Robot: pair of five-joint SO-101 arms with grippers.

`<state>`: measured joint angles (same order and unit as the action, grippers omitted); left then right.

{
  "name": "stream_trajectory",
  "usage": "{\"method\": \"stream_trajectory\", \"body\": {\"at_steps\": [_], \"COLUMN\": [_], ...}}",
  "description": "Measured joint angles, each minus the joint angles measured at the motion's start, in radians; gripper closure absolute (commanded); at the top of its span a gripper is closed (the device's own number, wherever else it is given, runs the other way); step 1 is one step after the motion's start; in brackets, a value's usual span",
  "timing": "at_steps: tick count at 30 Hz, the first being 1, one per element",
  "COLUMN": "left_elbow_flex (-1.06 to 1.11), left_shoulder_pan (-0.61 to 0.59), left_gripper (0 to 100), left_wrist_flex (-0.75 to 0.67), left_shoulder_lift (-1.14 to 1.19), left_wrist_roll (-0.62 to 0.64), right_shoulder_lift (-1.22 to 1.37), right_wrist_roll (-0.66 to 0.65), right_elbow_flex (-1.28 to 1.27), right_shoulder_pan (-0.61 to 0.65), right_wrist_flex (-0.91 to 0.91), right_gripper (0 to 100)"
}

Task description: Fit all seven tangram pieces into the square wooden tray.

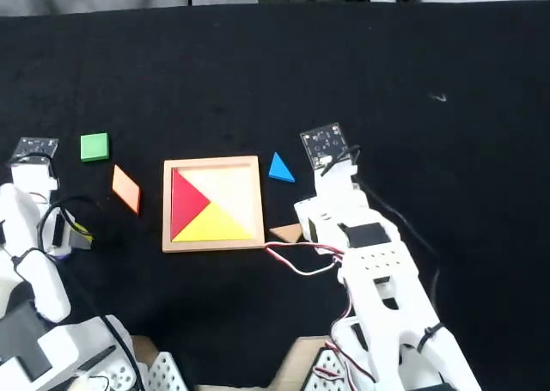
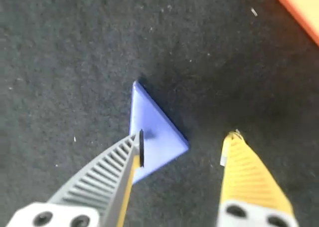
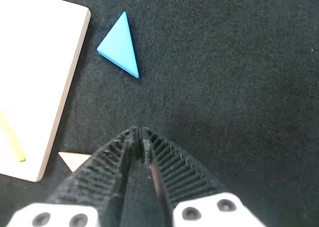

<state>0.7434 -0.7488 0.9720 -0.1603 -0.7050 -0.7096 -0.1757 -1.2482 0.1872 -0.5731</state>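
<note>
Black cloth (image 1: 447, 159) covers the table. Square wooden tray (image 1: 212, 161) sits mid-table and is partly filled: red triangle (image 1: 187, 204) against its left wall, yellow triangle (image 1: 215, 226) along the near wall, the two meeting at the centre; the rest of the tray floor is bare wood. Outside the tray, to its left: orange parallelogram (image 1: 126, 188) near the rim but not touching, and green square (image 1: 94, 146) farther out. To its right: light-blue triangle (image 1: 280, 169) just beside the upper R corner, apart from the rim, and tan triangle (image 1: 288, 233) just beside the lower R corner, partly under the right arm (image 1: 369, 253). Left arm (image 1: 34, 236) is at the table's left edge, well apart from the tray. Left gripper (image 2: 184, 144): fingers wide apart, pointing down at the cloth. Its grey fingertip (image 2: 137, 147) lies over a violet-blue triangle (image 2: 154, 129); contact can't be told. The yellow fingertip (image 2: 233, 142) is off to the side, clear of the piece. Right gripper (image 3: 138, 137): fingers pressed together w/ nothing between them, over bare cloth between the light-blue and tan triangles.
</note>
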Motion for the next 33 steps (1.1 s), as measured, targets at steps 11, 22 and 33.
{"method": "stream_trajectory", "body": {"at_steps": [11,22,33], "left_elbow_flex": [0.063,0.091,0.08], "left_shoulder_pan": [-0.017,-0.032,-0.041], "left_gripper": [74,74,74], "left_wrist_flex": [-0.068,-0.126,-0.127], "left_shoulder_lift": [0.0,-0.003,0.029], "left_wrist_roll": [-0.055,-0.068,-0.074], "right_shoulder_lift": [0.0,0.0,0.0], "right_wrist_roll": [0.0,0.0,0.0], "right_elbow_flex": [0.0,0.0,0.0], "right_shoulder_pan": [0.0,0.0,0.0], "right_wrist_flex": [0.0,0.0,0.0], "right_gripper": [98.4,98.4,98.4]}}
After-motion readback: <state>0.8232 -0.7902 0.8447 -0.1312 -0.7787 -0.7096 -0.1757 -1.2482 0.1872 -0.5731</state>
